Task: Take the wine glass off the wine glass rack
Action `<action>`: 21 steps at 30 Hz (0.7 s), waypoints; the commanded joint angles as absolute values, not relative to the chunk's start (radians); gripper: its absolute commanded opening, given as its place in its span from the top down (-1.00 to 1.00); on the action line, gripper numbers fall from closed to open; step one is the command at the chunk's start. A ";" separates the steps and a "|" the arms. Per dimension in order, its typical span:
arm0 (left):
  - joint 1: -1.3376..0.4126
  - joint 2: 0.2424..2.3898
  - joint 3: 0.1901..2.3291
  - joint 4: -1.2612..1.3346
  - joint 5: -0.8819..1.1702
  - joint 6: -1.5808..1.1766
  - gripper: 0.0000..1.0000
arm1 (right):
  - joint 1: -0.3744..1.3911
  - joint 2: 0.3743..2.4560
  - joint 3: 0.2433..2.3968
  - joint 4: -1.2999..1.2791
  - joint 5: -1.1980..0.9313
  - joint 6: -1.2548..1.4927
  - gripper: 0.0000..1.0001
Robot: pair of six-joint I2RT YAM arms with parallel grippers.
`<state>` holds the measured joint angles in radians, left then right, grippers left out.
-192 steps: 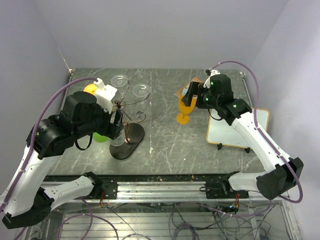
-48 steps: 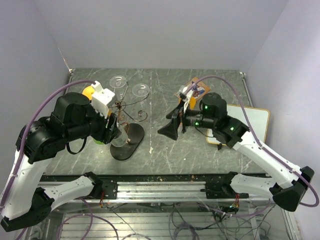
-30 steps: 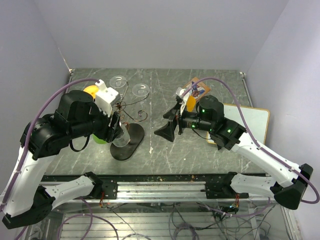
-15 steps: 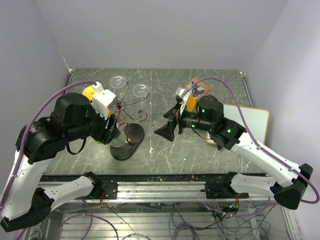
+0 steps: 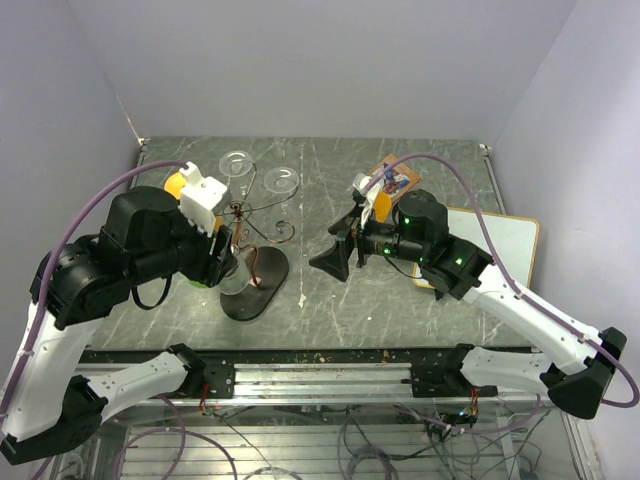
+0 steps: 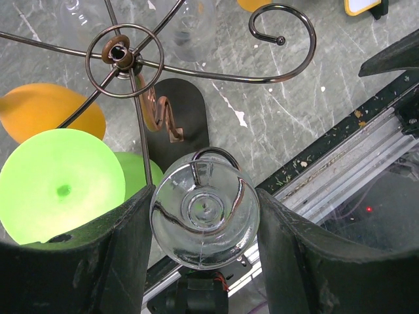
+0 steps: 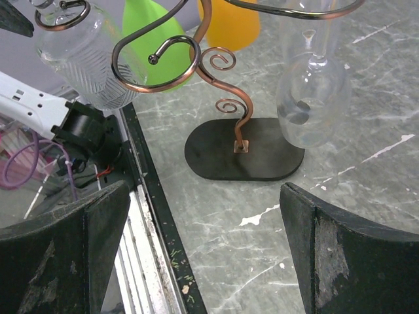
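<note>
Two arms face the wine glass rack [image 5: 238, 210] from opposite sides. The left gripper [image 6: 204, 196] is clamped on a clear wine glass [image 6: 204, 226], its fingers [image 6: 111, 255] pressed against both sides of the glass. The glass hangs from a scroll arm at about six o'clock of the rack's hub in the top view, over the dark oval base [image 5: 265, 272]. A green glass [image 6: 62, 190] sits just beside it at nine o'clock, with an orange glass [image 6: 52, 118] at ten o'clock. The right gripper [image 5: 333, 262], at the rack's three o'clock, points toward it with its jaws spread wide, holding nothing.
</note>
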<state>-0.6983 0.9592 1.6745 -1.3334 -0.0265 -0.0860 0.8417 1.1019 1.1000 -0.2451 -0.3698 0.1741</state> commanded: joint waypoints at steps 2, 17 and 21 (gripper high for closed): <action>-0.701 0.953 1.687 -1.288 -0.052 -0.120 0.86 | 0.846 1.092 1.144 -0.248 -0.352 0.155 -0.93; -0.700 0.945 1.713 -1.333 -0.100 -0.156 0.86 | 0.845 1.108 1.147 -0.226 -0.358 0.182 -0.94; -0.701 0.944 1.713 -1.313 -0.076 -0.146 0.86 | 0.846 1.116 1.148 -0.219 -0.322 0.205 -0.94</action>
<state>-0.6983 0.9592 1.6878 -1.3441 -0.0757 -0.1432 0.8417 1.1065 1.1164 -0.2516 -0.3573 0.1799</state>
